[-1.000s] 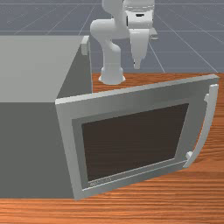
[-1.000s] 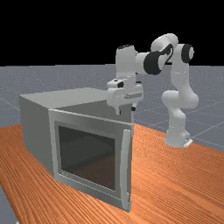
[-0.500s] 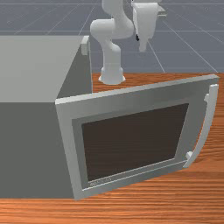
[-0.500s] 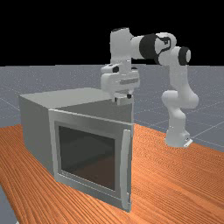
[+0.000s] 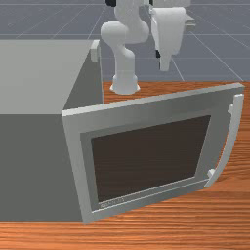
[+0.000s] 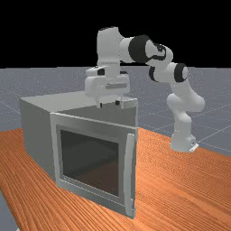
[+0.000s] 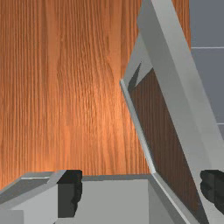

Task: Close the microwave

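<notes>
The gripper hangs empty, fingers spread wide, in front of the microwave, whose door stands open.

The table is of orange-brown wood, streaked with darker grain. In the front view it runs along the bottom of the frame and up the right side; its far edge crosses above the middle. In the far view it spreads over the lower half, with a brighter sheen right of centre. The floor is grey-blue, ruled with thin pale lines. It lies across the top of the front view and, in the far view, across the middle band and in the lower left corner. Above its horizon there, the backdrop is plain black. In the wrist view, floor shows beyond the table's edge.
</notes>
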### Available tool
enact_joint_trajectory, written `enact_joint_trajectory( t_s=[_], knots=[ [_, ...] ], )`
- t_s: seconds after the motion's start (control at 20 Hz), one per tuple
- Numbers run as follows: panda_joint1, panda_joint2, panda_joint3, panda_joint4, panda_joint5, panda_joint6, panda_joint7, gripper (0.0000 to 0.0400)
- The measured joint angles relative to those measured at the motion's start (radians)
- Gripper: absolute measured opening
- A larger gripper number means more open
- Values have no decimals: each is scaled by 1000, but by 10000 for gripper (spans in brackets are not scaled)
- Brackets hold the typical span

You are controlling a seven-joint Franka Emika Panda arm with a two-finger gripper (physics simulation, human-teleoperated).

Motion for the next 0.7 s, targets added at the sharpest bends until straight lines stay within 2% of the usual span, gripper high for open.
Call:
enact_joint_trajectory(
  t_s=[0.1,0.15,0.25,0.35,0.4,0.45,0.5,0.65,0.7],
  knots=[
    [-1,-114,-3,-234,-12,237,5,400],
    [0,-80,-4,-176,-12,211,3,400],
    [5,-42,-9,-143,-28,310,11,400],
    [2,1,-5,-39,-12,143,0,400],
    [3,29,-5,9,-12,124,-1,400],
    [3,20,-6,-13,-14,155,0,400],
    [3,42,-5,36,-10,92,-2,400],
    [5,-94,-13,-288,-36,445,18,400],
    [1,-100,-9,-308,-24,422,8,400]
  ],
)
